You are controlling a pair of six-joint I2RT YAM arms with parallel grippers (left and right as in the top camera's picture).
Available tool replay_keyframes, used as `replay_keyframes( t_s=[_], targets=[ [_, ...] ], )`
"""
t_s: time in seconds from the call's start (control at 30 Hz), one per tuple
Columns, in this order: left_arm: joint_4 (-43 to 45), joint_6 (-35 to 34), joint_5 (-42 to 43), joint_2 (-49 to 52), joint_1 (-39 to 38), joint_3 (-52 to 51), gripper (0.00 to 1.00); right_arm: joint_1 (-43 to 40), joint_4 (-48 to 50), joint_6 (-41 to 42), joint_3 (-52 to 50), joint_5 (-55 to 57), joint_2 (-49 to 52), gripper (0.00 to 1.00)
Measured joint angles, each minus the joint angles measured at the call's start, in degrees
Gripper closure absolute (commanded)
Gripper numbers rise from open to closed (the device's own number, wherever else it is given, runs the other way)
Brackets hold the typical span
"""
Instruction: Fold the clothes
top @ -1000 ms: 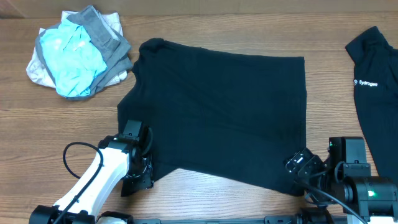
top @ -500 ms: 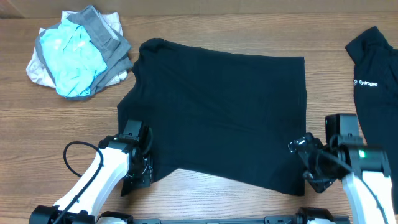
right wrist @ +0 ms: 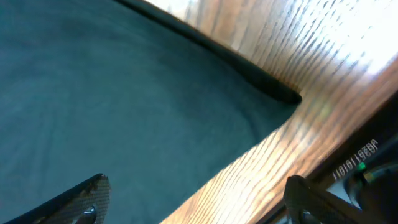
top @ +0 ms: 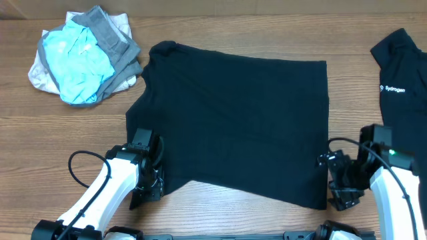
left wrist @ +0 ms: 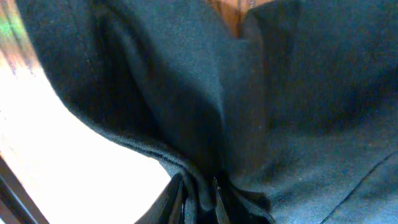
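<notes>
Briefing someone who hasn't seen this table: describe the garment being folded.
On the wooden table, look to the middle, where the plain black garment lies spread out. The other black garment at the right edge has white lettering; this one has none.

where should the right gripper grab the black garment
Its near right corner, pinched across the hem from the right side: the black garment lies flat, that corner ends on bare table, and the open right gripper hangs beside it.

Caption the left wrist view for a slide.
Left claw pinched shut on a bunched edge of the black garment, wood table glimpsed above.
</notes>
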Motion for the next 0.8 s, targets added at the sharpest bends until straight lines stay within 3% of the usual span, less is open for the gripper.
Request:
replay_keyframes(
  t_s=[0.5, 0.8],
  targets=[
    [0.42, 2.14, 0.20, 0.04, 0.00, -0.04, 0.84, -0.04, 11.91, -0.79, -14.21, -0.68, 0.02, 0.08],
    [0.48, 2.54, 0.20, 0.04, 0.00, -0.04, 0.86, -0.02, 13.38, 2.27, -16.26, 0.79, 0.02, 0.34]
  ],
)
